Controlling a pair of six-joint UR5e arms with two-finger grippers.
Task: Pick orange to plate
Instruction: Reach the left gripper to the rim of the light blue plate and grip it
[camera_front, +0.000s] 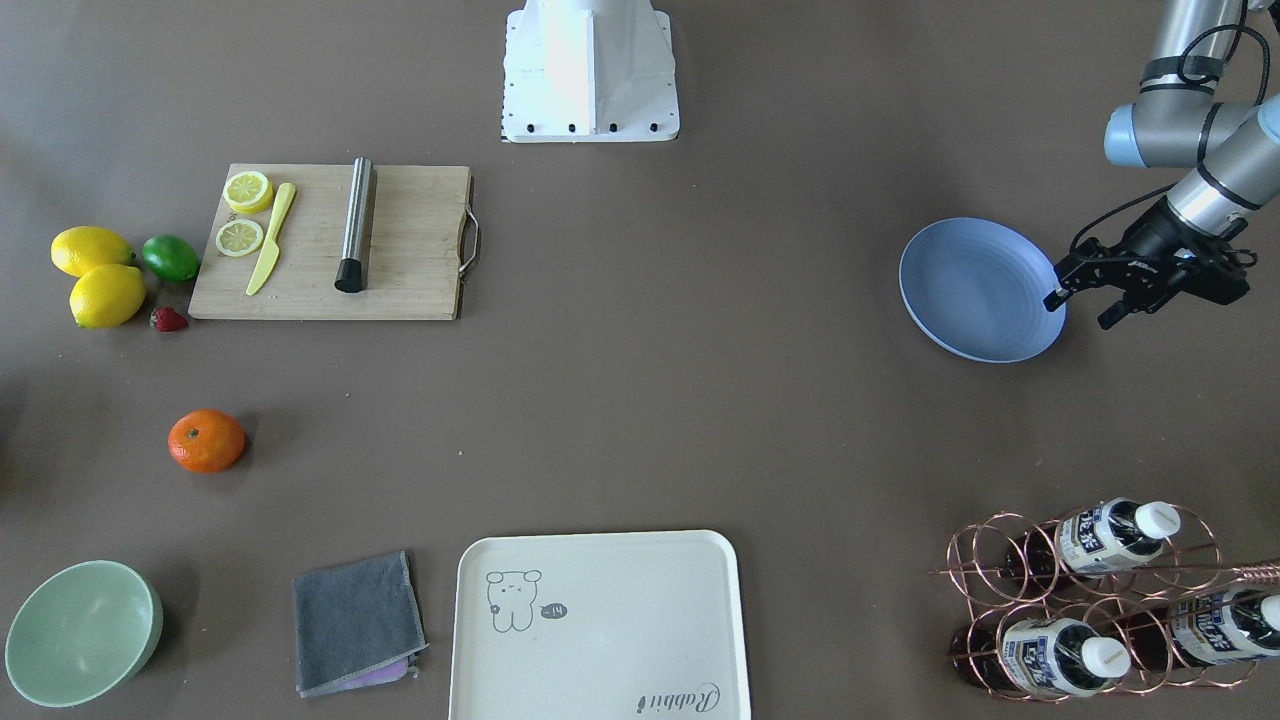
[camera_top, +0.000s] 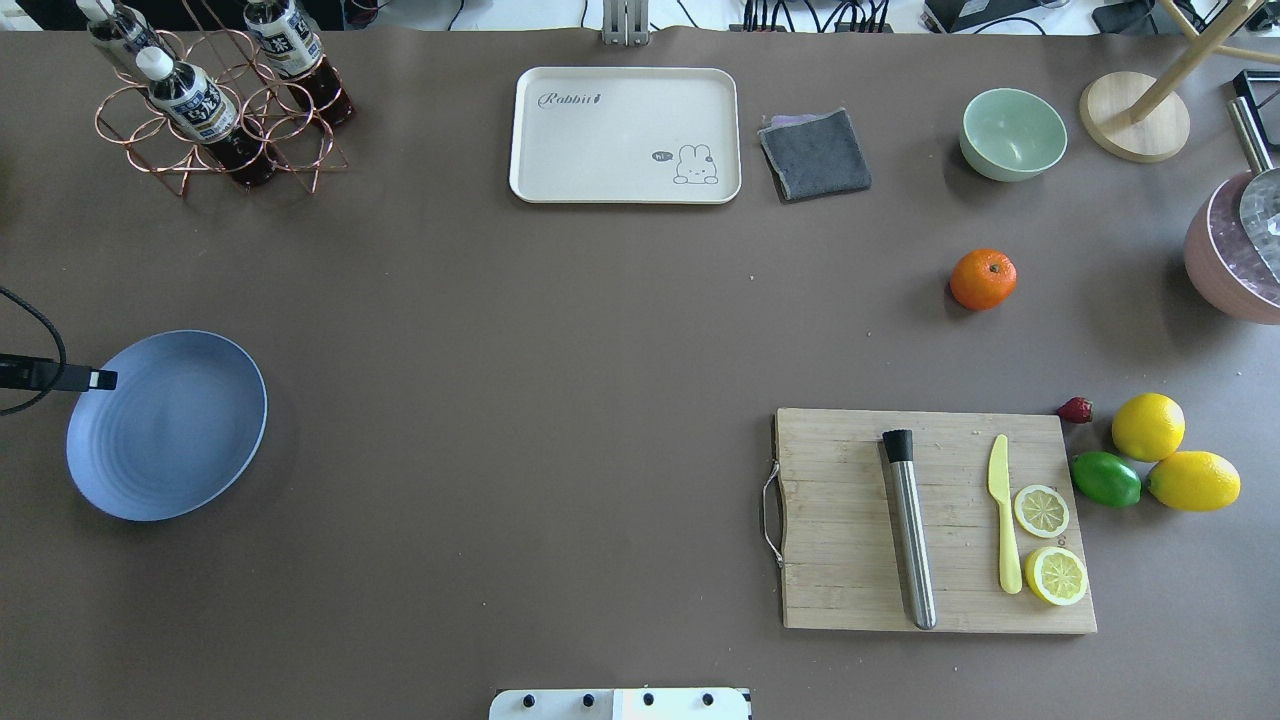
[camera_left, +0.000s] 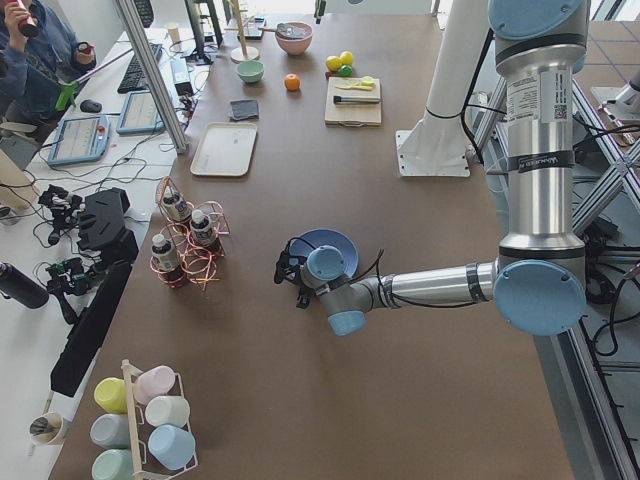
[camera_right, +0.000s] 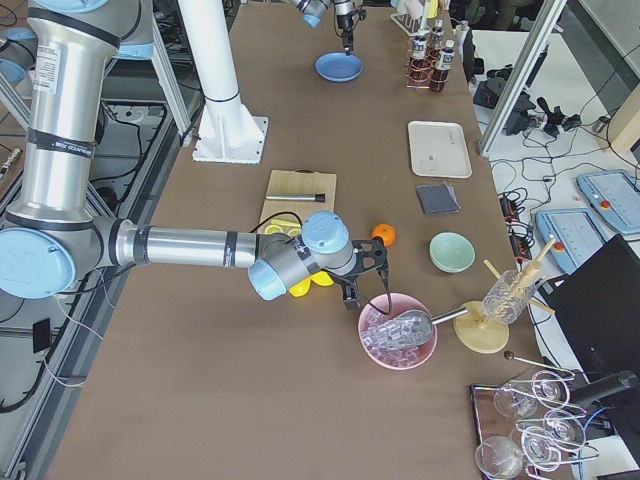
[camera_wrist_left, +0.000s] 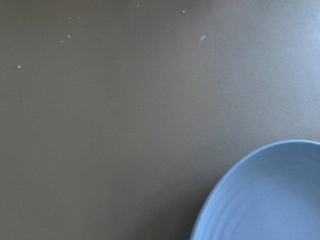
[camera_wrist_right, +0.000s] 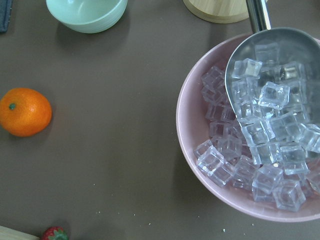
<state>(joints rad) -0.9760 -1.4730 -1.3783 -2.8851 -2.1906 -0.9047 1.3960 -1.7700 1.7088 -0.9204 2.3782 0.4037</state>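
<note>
The orange (camera_front: 206, 440) lies alone on the brown table, on the robot's right side; it also shows as the orange (camera_top: 983, 279) and the orange (camera_wrist_right: 25, 112). The empty periwinkle plate (camera_front: 975, 290) sits far across the table on the robot's left, seen again as the plate (camera_top: 165, 425) and the plate (camera_wrist_left: 270, 200). My left gripper (camera_front: 1080, 311) hovers at the plate's outer rim, open and empty. My right gripper (camera_right: 368, 288) shows in the exterior right view, between the orange (camera_right: 383, 235) and a pink bowl; I cannot tell its state.
A pink bowl (camera_wrist_right: 200, 165) of ice cubes with a metal scoop stands right of the orange. Nearby are a green bowl (camera_top: 1012, 133), grey cloth (camera_top: 815, 153), cream tray (camera_top: 625, 135), cutting board (camera_top: 850, 520) with muddler, knife and lemon slices, lemons, lime, strawberry. A bottle rack (camera_top: 215, 110) stands beyond the plate.
</note>
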